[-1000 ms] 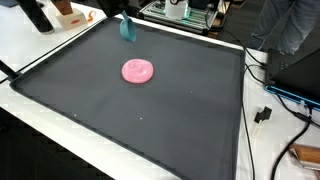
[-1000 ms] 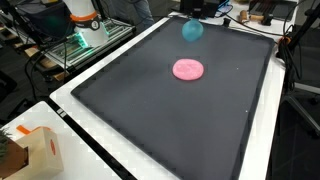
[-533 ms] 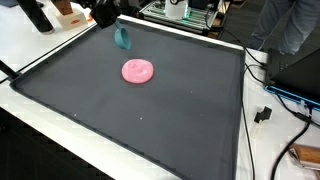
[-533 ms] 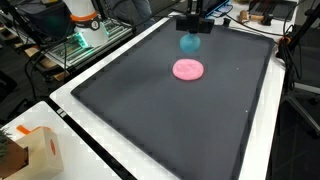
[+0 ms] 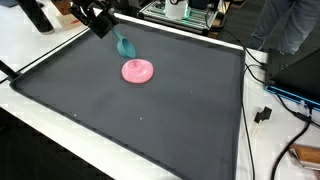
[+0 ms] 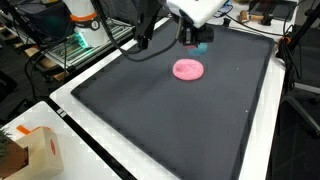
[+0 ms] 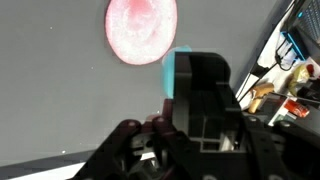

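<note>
Upper left in an exterior view, the pincer (image 5: 117,37) grips a teal object (image 5: 126,46) near the pink disc (image 5: 137,70) on the dark surface (image 5: 150,125).

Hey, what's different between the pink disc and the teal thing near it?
The pink disc lies flat on the black mat, while the teal thing hangs tilted from the claw, seemingly off the mat. The pink disc is round and broad; the teal thing looks smaller and narrower. Both are plain, single-coloured pieces over the same mat.
</note>
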You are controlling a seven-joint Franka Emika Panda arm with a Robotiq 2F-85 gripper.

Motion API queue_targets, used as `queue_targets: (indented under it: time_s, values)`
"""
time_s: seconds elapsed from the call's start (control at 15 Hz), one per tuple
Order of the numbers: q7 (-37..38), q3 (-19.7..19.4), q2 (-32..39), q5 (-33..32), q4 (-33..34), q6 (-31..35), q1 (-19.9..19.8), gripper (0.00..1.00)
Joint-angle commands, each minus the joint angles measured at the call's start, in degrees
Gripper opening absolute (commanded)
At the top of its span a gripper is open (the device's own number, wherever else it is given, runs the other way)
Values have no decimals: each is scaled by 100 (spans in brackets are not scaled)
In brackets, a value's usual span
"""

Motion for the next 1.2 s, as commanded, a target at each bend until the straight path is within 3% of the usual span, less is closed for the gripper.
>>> queue_targets:
  time_s: [0.0, 0.33, 1.13]
  values:
    - [-573, -9, 364, 695, -31, -338, -213, 25]
    - [-890, -78, 907, 1269, 43, -684, -323, 25]
    - [-933, -296, 1677, 1977, 383, -1037, -549, 25]
